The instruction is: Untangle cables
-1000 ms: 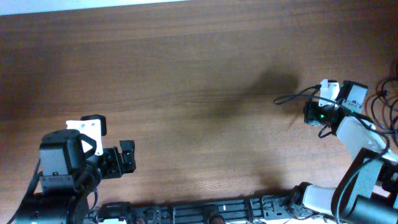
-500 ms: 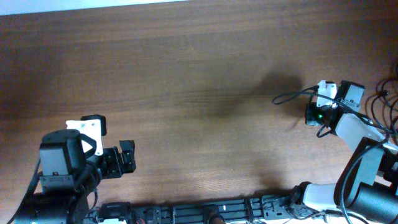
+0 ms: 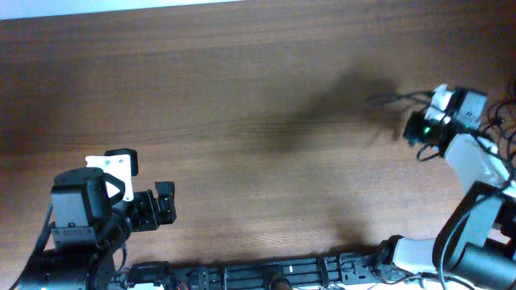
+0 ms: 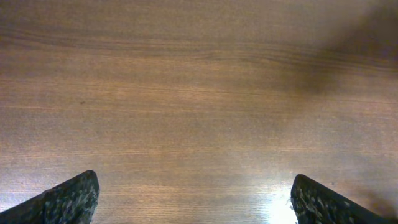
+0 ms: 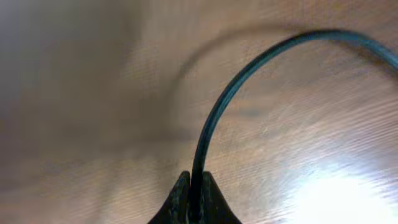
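Just one cable (image 5: 219, 109) is pinched in the right hand (image 5: 191, 196).

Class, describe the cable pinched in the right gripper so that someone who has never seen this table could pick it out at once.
Start at the wooden table and go to its right edge, where the right gripper is. The cable is the thin black cord pinched between its fingertips, arching away over the wood. Unlike the dark cords by that edge, it alone is gripped.
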`<state>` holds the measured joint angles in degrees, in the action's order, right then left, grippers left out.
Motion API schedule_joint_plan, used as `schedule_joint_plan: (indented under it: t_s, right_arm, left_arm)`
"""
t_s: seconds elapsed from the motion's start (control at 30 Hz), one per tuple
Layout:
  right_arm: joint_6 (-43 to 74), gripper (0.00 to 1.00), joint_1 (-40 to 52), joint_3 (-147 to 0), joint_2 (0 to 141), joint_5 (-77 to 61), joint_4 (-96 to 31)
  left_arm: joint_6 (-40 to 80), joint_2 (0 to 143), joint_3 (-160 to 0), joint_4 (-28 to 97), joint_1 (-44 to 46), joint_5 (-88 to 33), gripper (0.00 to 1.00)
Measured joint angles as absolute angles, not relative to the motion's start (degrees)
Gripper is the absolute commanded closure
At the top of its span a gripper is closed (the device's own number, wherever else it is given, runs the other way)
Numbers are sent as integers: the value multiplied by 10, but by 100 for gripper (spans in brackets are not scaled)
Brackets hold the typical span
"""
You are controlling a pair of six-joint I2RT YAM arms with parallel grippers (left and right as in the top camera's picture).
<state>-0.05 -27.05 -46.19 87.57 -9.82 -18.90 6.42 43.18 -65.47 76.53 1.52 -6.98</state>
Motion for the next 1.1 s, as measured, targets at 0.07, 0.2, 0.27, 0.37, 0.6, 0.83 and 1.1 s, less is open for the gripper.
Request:
schedule_joint_plan:
  t_s: [0.07,0.2,0.27,0.37,0.6,0.83,1.1]
  right_arm:
    - [23,96,-293,-523,858,-98,-218]
    - [41,96,-361,-571,838,-100,-225]
    - [43,96,-405,-580,831,-100,-224]
    - [41,96,-480,-586,829,-102,-225]
    - [38,63,-622,-587,829,-104,-209]
    - [36,1,-650,-587,829,-186,-179]
    - [37,1,-582,-587,757,-324,-83]
  left_arm:
    - [64,432,-655,766,15,-70,1]
    - [64,432,-655,766,15,-70,1]
    - [64,432,-655,765,15,-70,1]
    - [64,432,-655,766,15,-70,1]
    - [64,432,-655,766,15,-70,1]
    - [64,432,-655,766,15,-70,1]
    - [64,432,-655,766,15,-70,1]
